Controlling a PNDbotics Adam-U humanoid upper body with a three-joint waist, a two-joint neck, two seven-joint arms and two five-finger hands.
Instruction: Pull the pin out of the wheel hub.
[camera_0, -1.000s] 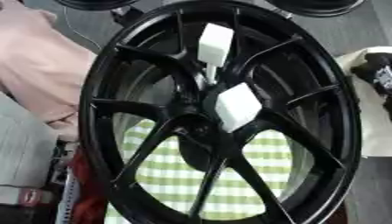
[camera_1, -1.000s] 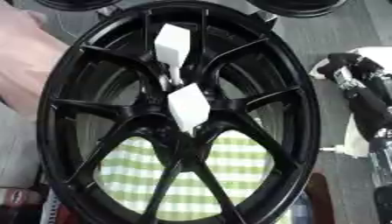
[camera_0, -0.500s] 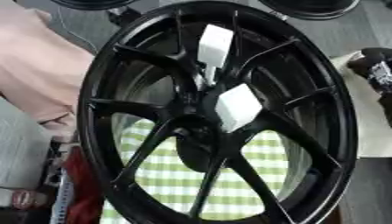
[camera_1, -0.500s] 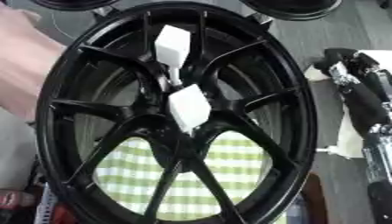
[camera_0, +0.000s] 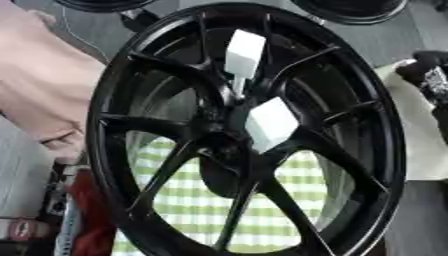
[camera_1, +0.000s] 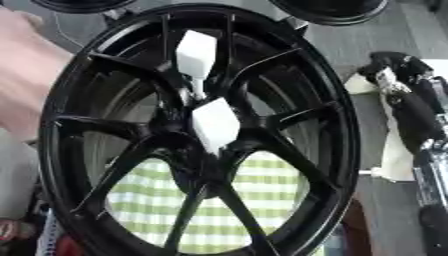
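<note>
Wheel (camera_0: 254, 135) lies flat, two white blocks (camera_1: 214, 125) seated at its hub, placed as half a second ago. Right hand (camera_1: 398, 90) stays beside the rim, apart from it; whether its fingers are open or closed cannot be told. Left hand unseen. Nothing removed.

We see a grey floor (camera_1: 350, 40) up top, a green-and-white checked cloth (camera_0: 210, 200) down low, and a white sheet (camera_0: 424, 145) at right.
</note>
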